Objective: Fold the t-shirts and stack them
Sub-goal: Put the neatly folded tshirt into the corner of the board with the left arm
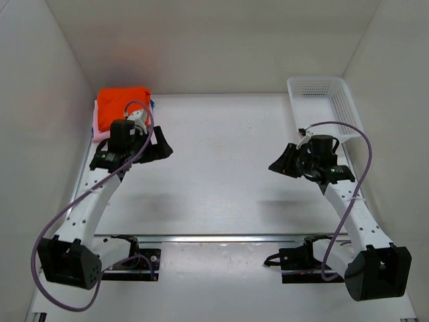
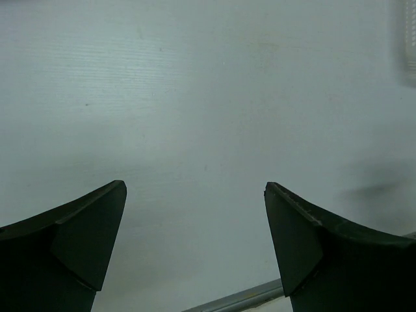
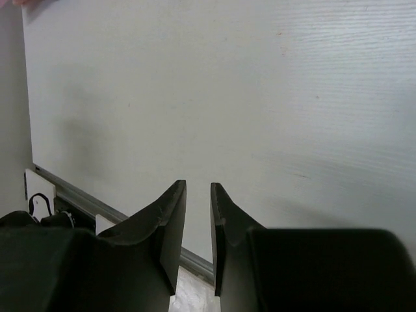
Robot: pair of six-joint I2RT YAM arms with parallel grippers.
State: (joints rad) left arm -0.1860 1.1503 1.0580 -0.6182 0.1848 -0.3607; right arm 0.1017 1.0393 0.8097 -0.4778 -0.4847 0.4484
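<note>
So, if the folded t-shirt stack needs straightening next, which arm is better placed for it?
Probably left. The left gripper is open and close beside the stack, orange-red t-shirt on top, in the left corner. The right gripper is nearly closed and far off, by the mesh basket.
</note>
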